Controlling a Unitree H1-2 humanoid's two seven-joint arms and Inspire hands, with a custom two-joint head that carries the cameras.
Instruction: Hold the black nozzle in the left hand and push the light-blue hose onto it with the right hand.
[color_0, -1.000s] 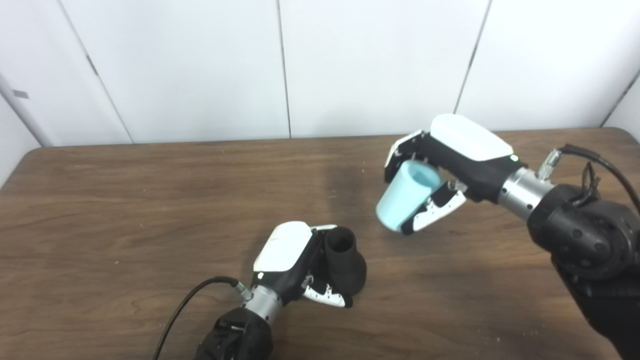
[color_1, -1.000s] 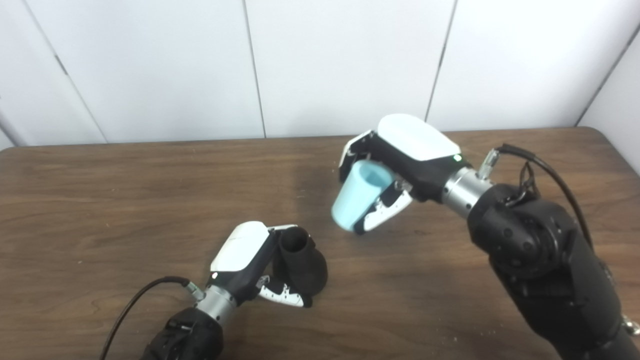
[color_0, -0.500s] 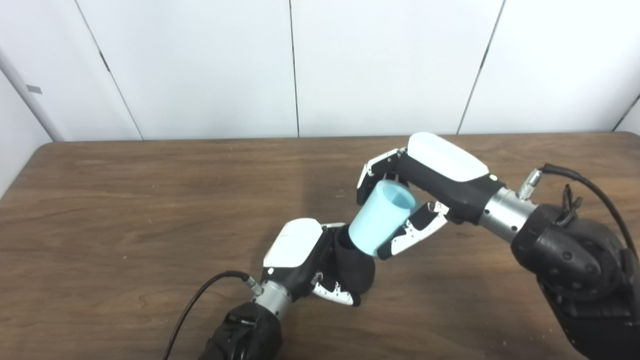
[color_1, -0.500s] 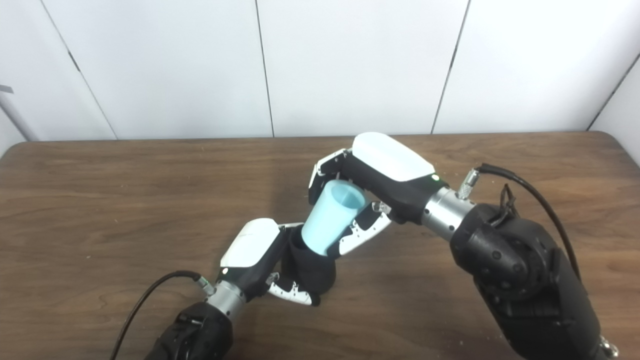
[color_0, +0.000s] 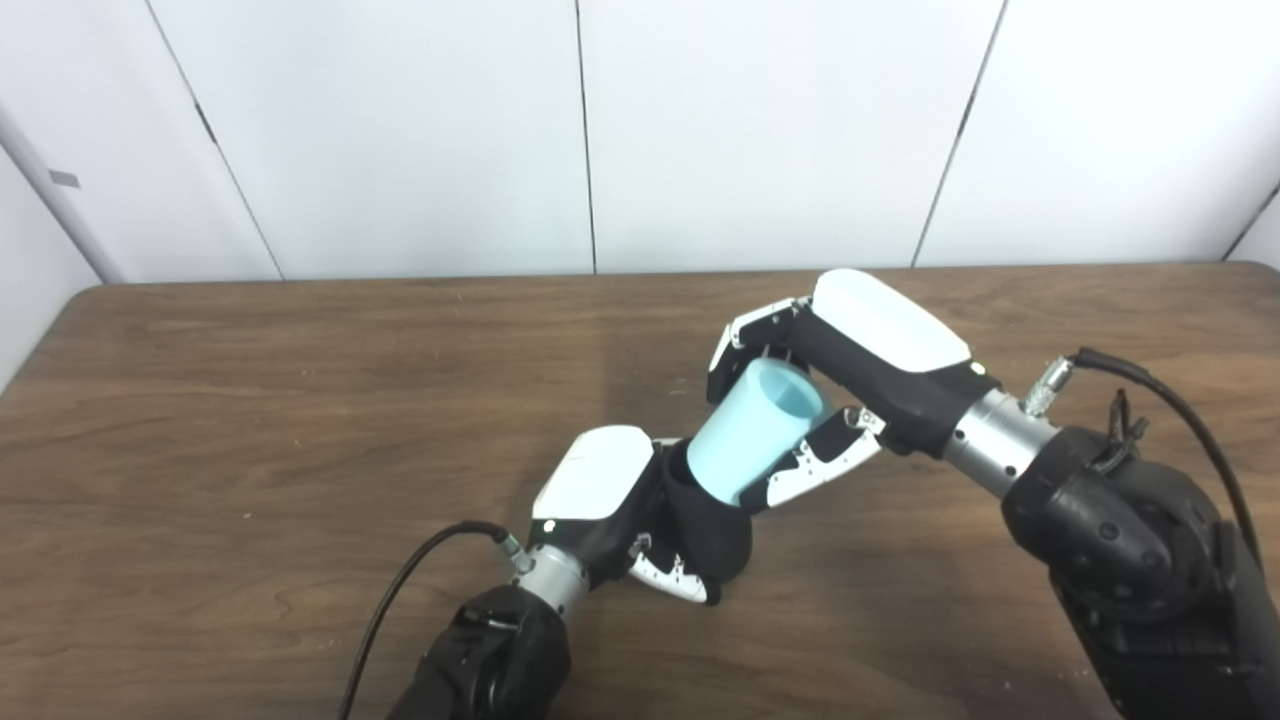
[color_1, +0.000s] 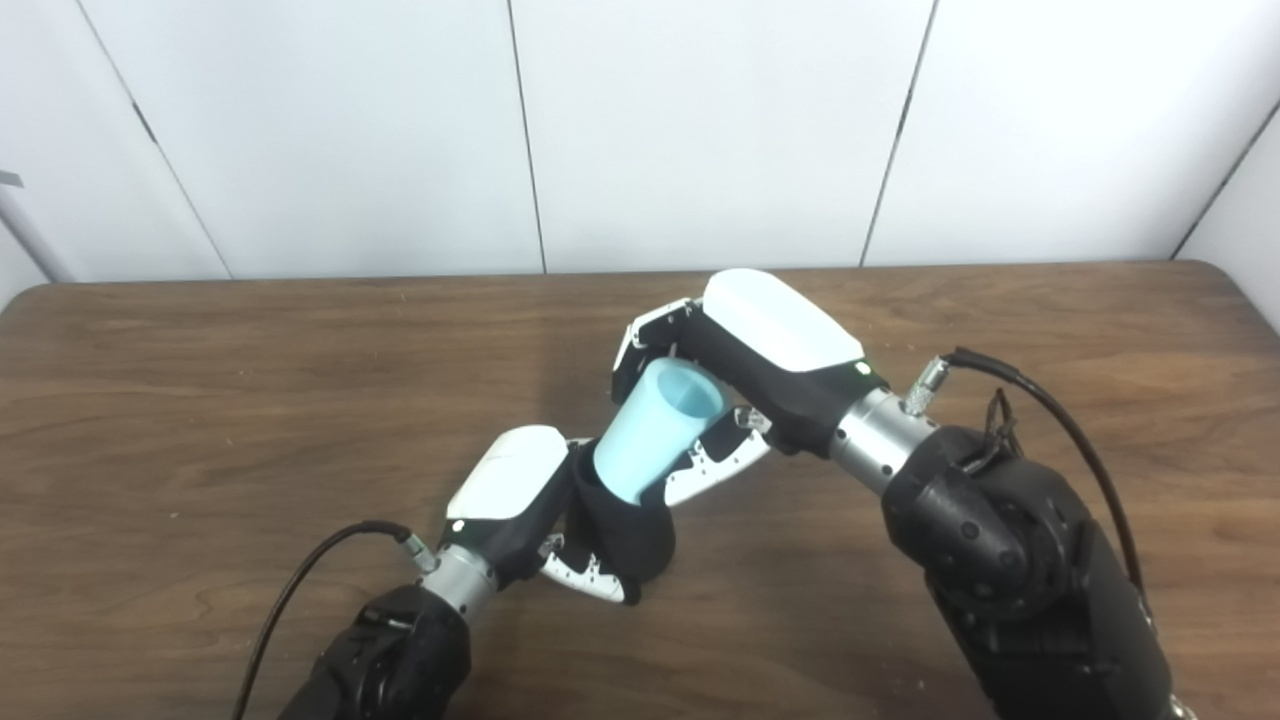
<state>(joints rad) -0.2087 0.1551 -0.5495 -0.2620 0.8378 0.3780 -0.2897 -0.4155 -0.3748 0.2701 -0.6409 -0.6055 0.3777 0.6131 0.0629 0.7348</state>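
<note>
Left robot hand (color_0: 610, 500): was closed around the black nozzle (color_0: 712, 530), holding it low over the bench (color_0: 250, 420) with its open mouth tilted up and slightly to the left. Judged purpose: to present the mouth toward the incoming part and to brace it against a push.

Right robot hand (color_0: 830, 390): was gripping the light-blue hose (color_0: 745, 435), fingers wrapped over the wide upper end and thumb along the underside. Judged purpose: a hold near the far end leaves the narrow end free to meet the nozzle.

Hose position: sloped down and to the left, its narrow end at the nozzle's mouth and touching it. The pictures showed the blue end meeting the black rim; how deep it sat could not be told.

Alignment: the hose and nozzle met at a clear angle, not in line for an axial push.

Stage, as judged: mating begun, seating not confirmed.

Risk, as judged: a sideways push could cock the hose at the rim or twist the nozzle in the left robot hand's grip.

Bench: nothing else of the task lay on it.
</note>
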